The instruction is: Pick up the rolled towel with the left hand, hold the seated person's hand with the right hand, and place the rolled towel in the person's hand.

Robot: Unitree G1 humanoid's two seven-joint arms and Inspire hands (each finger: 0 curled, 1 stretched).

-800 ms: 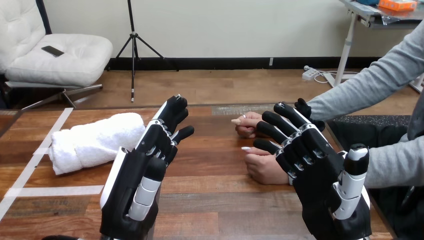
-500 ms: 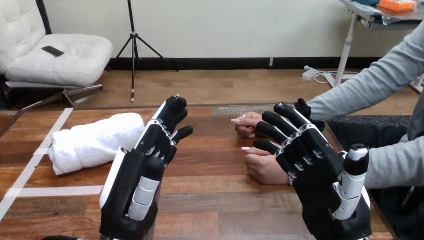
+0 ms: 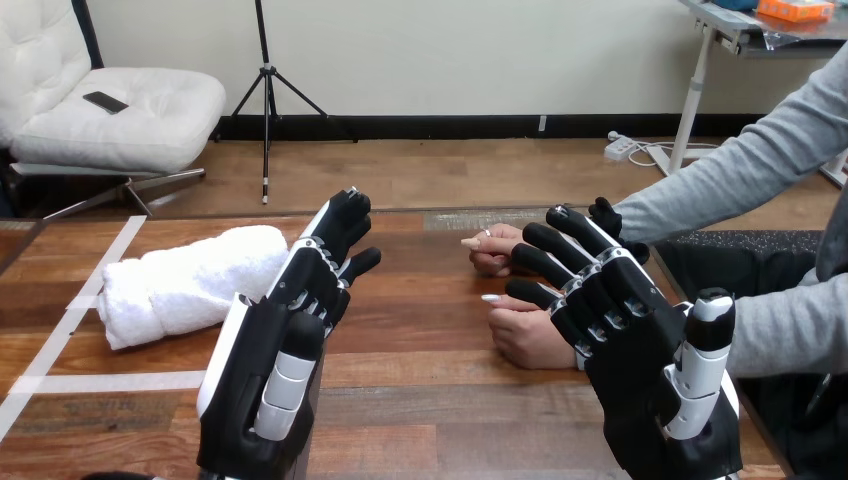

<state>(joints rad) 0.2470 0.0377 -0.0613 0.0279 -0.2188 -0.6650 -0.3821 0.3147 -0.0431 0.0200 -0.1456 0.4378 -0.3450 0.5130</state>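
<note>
Head view: left hand (image 3: 258,375) and right hand (image 3: 640,375) stand upright, spread wide, empty.

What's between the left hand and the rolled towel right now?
Nothing. In the head view, the open left hand stands just right of the rolled towel lying on the table, with no object in the gap.

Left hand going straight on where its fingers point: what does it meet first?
Likely nothing: the left hand points toward the far edge of the table over bare wood. The rolled towel lies left of that line, though depth is unclear.
</note>
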